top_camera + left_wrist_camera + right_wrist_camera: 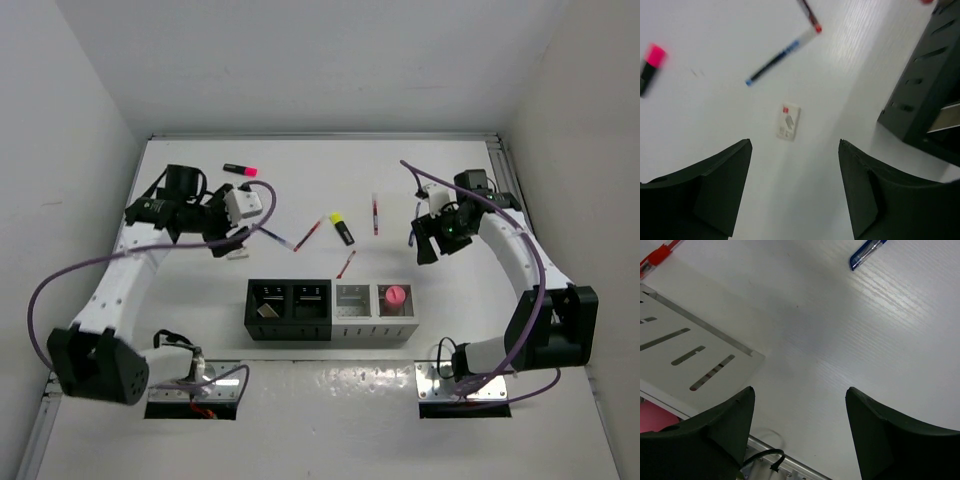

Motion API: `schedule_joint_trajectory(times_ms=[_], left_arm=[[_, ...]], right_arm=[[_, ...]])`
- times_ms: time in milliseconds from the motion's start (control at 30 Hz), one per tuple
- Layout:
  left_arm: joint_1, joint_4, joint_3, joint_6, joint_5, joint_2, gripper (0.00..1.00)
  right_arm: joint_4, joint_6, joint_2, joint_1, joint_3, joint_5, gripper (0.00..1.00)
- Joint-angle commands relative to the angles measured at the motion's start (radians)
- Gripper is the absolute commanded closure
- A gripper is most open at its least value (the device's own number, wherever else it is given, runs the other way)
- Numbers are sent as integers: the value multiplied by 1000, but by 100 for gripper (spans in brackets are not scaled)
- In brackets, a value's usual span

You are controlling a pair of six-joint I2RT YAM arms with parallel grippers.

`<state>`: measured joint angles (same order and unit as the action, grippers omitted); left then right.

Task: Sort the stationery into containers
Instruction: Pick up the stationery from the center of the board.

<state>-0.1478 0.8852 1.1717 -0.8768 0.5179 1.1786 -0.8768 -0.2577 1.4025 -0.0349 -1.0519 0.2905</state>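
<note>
Left gripper [794, 145], open and empty, seems to hover over the eraser [788, 122] near the table's [705, 115] left edge; right gripper [800, 392] likewise open, empty; a skewed close might flick it away

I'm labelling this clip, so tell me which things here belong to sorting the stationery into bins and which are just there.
Job: pink highlighter, yellow highlighter, red pens, blue pen, eraser, glue stick, black bins, grey bins.
Just there: purple cables, metal base plates.
</note>
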Motion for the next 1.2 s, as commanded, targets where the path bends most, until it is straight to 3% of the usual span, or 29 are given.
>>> schedule_joint_trajectory(times_ms=[0, 67, 200, 433, 567, 867, 1133, 1167], left_arm=[[143, -2, -55, -3, 39, 146, 24], [188, 18, -50, -82, 74, 234, 25], [250, -52, -21, -103, 73, 361, 24], [249, -71, 46, -235, 54, 530, 21], [228, -81, 22, -309, 51, 564, 20], [186, -239, -38, -275, 21, 621, 23], [128, -340, -105, -260, -15, 616, 31], [117, -345, -112, -260, -21, 612, 36]], right_arm=[[24, 23, 1, 6, -54, 9, 27], [19, 35, 6, 12, -60, 7, 28], [10, 41, 4, 21, -63, 7, 28], [10, 81, -8, 30, -60, -10, 28], [19, 94, -17, 30, -48, -30, 28], [10, 109, -51, 30, -37, -79, 28], [10, 112, -60, 30, -36, -94, 28], [10, 110, -60, 30, -34, -97, 28]])
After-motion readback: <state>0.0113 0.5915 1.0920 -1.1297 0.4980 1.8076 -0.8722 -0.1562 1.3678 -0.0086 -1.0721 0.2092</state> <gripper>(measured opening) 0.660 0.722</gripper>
